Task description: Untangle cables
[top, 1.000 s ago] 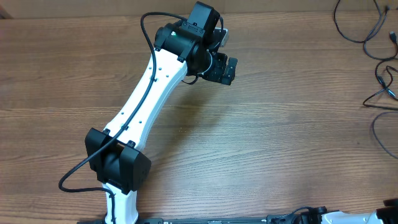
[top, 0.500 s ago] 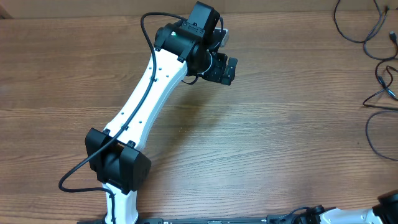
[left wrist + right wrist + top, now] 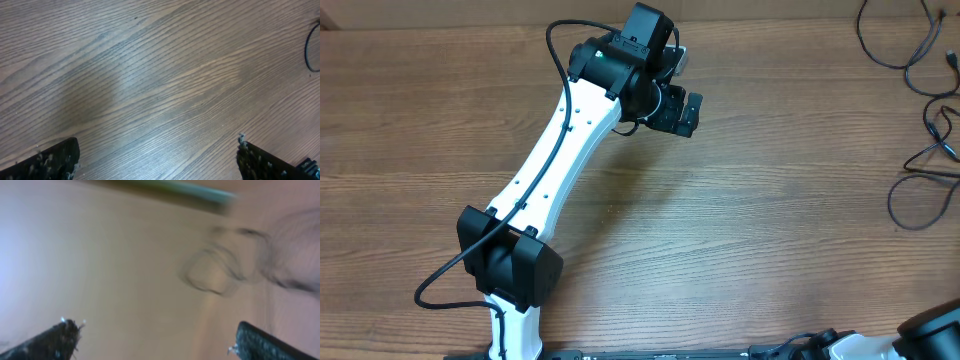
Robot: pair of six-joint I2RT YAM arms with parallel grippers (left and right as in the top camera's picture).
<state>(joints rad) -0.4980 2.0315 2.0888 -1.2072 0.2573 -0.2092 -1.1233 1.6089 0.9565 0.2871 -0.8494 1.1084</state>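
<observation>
Cables (image 3: 892,205): thin, black, bent in loose loops, laid along right edge of table (image 3: 740,250); some cut off by picture edge. Left gripper (image 3: 157,155) held wide apart, nothing gripped. Right gripper (image 3: 155,335) spread wide too. Wide stretch of wood seen between left arm and cables.

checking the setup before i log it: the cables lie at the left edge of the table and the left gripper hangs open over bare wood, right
Not quite. The overhead view shows the cables at the right edge of the table, not the left. The left gripper does hang open over bare wood.
</observation>
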